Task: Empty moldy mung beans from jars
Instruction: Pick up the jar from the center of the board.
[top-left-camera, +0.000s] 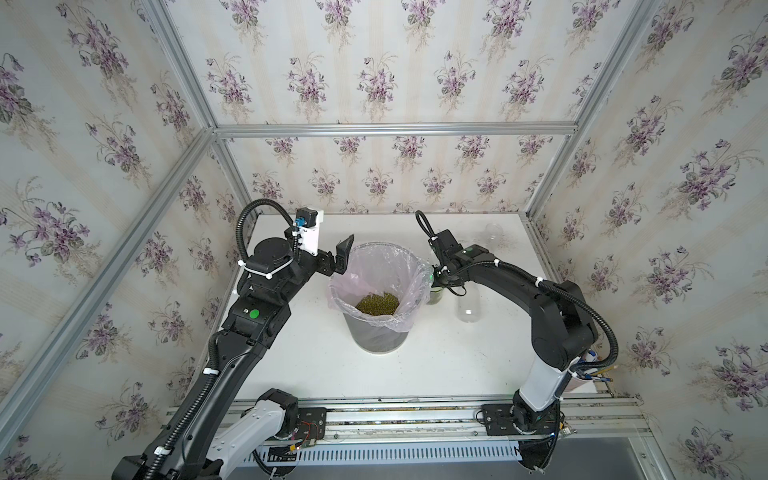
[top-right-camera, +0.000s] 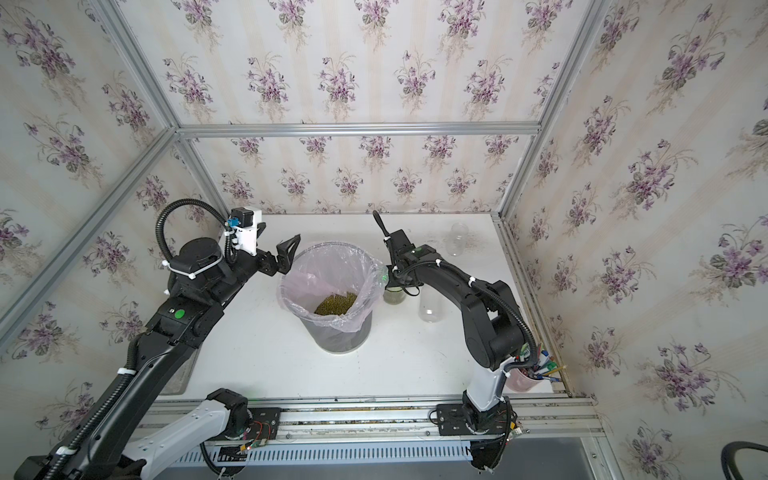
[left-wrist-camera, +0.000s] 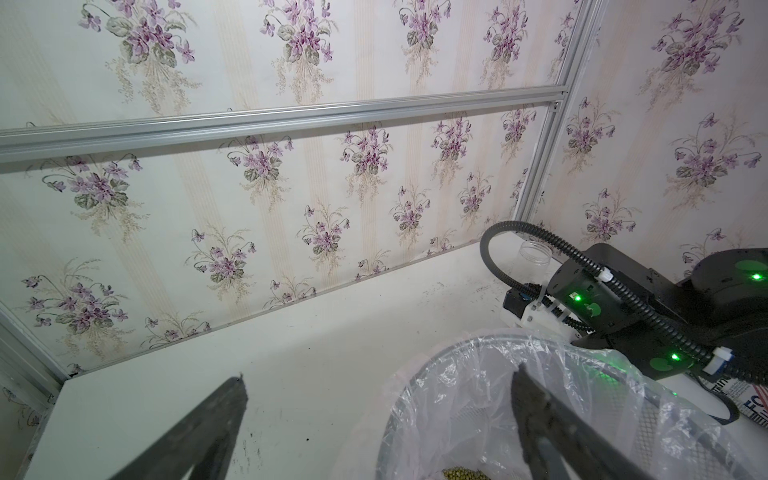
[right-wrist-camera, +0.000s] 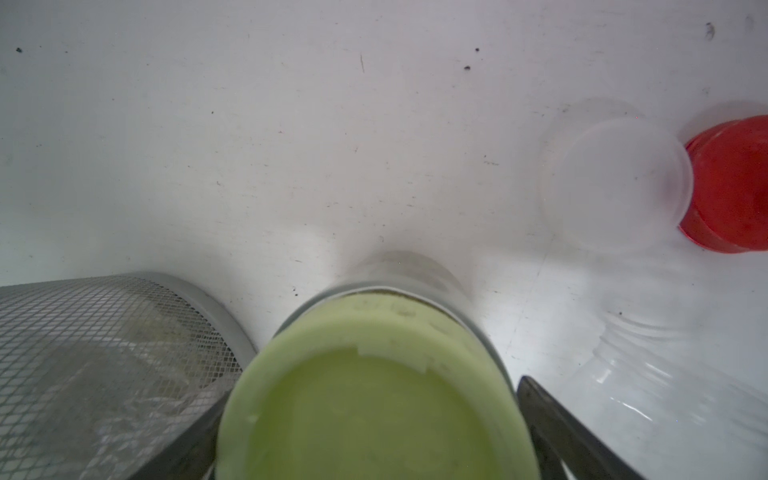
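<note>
**Last capped jar: centre the hold before closing**

The green-lidded jar (top-left-camera: 436, 297) stands a little toward the right edge from the middle of the desk (top-left-camera: 316, 365), just beside the lined bin (top-left-camera: 376, 336). The bin already holds a heap of mung beans (top-left-camera: 377, 303).

The right fingers (right-wrist-camera: 548, 419) straddle the pale green lid (right-wrist-camera: 370, 399) from above. Whether they are pinching it yet I cannot tell.

The bin's mesh wall crowds one finger, so the closing likely has to be even and centred, followed by a straight lift. That should keep the jar from tipping into the empty jar (top-left-camera: 468, 305) on its other side.

The left fingers (left-wrist-camera: 216, 424) are spread wide and empty. They hover at the bin's rim on its left-edge side, across the bin from the lid.
</note>
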